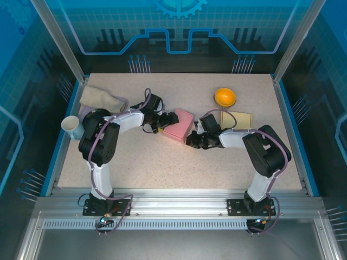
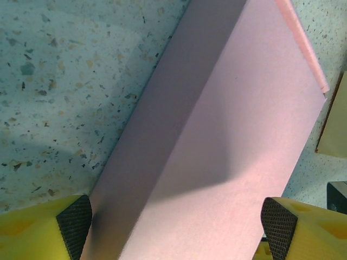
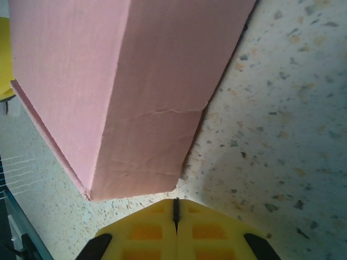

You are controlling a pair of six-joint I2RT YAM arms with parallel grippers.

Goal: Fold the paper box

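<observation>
a speckled surface (image 1: 162,162) seen from above, with two robot arms bolted side by side at its near edge. a pink paper box (image 1: 181,125), closed into a flat block, lies near the middle of the surface, between the tips of the two arms. the left arm (image 1: 116,123) reaches in from the left; its jaws are spread wide with the box lying between them and a black pad (image 2: 75,225) at either side. the right arm (image 1: 238,138) reaches in from the right; its jaws are fully closed on nothing, and its yellow fingers (image 3: 146,230) sit just beside a corner of the box. to the far right are an orange bowl (image 1: 224,97) and, just near of it, a flat yellow card (image 1: 235,119). at the far left are a crumpled cloth (image 1: 100,98) and a pale cup (image 1: 71,127).
</observation>
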